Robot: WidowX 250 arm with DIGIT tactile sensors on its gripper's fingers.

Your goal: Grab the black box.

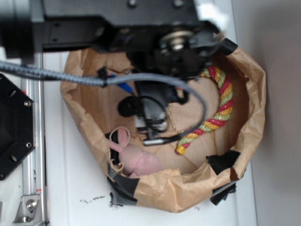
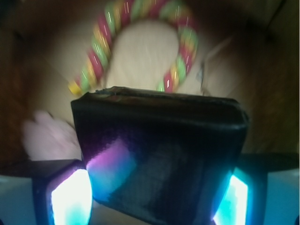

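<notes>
**Black box sits between the jaws, over the bag floor**

From the wrist view I see the black box (image 2: 159,154) filling the space directly between my jaws, its flat face toward the camera and its long axis running across, from one lit finger to the other. Both lower corners of the box meet the glowing pads (image 2: 70,197), so I judge the gripper (image 2: 150,201) to be clamped on it; whether it has left the floor I cannot tell. The box is tilted a little, its right top corner lower than its left.

In the exterior view the box itself is hidden under the arm; I only see the gripper (image 1: 153,125) low inside the brown paper bag (image 1: 178,188), near its middle.

Beyond the box lies the striped rope toy (image 2: 140,42), curved in an arch and apart from it. A pink soft toy (image 1: 136,157) lies to one side by the bag wall. The bag floor is creased paper, its walls close all round. The bag rests on a white worktop (image 1: 70,188).
</notes>
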